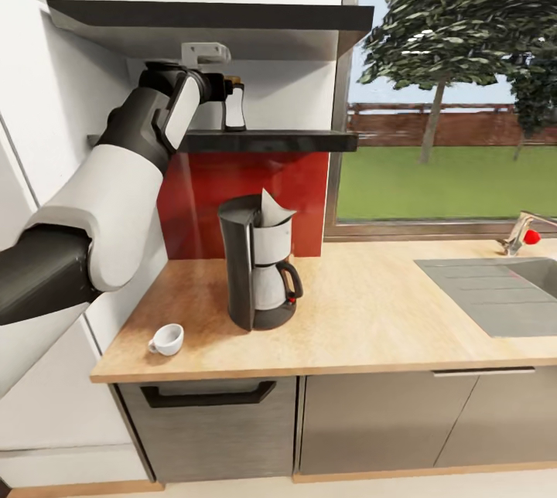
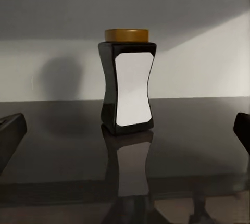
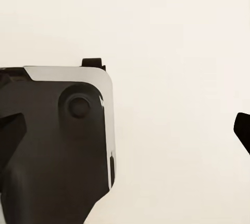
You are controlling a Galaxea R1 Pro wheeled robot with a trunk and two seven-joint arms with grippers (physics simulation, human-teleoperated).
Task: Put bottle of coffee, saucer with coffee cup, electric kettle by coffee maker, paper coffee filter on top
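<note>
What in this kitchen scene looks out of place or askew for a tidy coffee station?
The cup stands upright near the countertop's front edge, with no saucer under it. The filter juts at a slant from the coffee maker's top. The bottle stands upright on the shelf.

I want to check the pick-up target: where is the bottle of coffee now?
In the head view the bottle of coffee stands upright on the kitchen shelf, above the coffee maker, just beside the left claw.
</note>
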